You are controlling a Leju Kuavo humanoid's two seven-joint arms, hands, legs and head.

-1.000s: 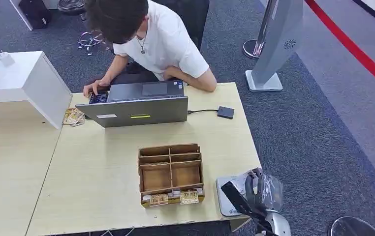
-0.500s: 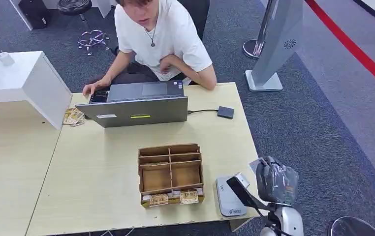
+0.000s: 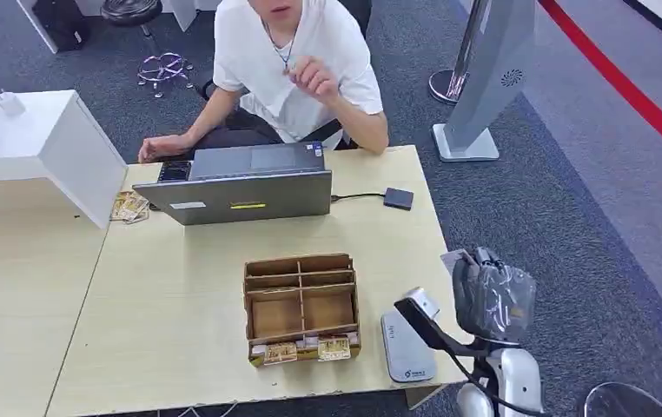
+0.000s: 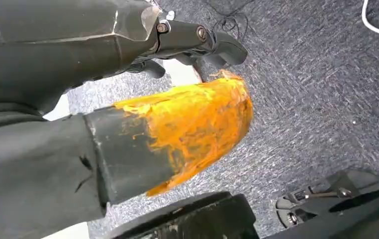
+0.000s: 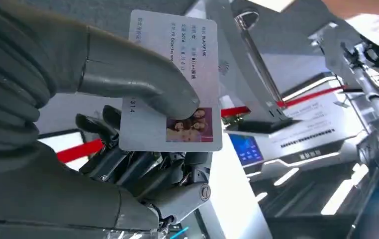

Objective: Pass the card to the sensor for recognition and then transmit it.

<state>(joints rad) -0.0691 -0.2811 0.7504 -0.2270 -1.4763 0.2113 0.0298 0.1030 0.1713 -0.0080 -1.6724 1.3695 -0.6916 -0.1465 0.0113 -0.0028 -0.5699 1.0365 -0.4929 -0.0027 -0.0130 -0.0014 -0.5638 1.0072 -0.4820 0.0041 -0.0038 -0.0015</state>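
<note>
My right hand (image 3: pixel 493 300) hangs just past the table's right edge, to the right of and above the flat grey-white sensor (image 3: pixel 407 349) that lies at the table's near right corner. It holds a pale card (image 3: pixel 454 259), whose corner sticks out towards the table. In the right wrist view the thumb (image 5: pixel 138 82) presses the card (image 5: pixel 177 59), printed with text and a small photo, against the dark fingers (image 5: pixel 128 169). My left hand (image 4: pixel 128 99) hangs over the carpet with an orange-coated thumb (image 4: pixel 197 124) and nothing in it.
A wooden compartment box (image 3: pixel 301 304) with cards at its front stands mid-table. Behind it an open laptop (image 3: pixel 245 187) faces a seated person (image 3: pixel 297 61) with one hand raised. A small black box (image 3: pixel 399 198) is wired to the laptop. A white cabinet (image 3: pixel 41 143) stands left.
My right hand has lifted off the sensor with the card. The person has sat up from the laptop and raised a hand.
</note>
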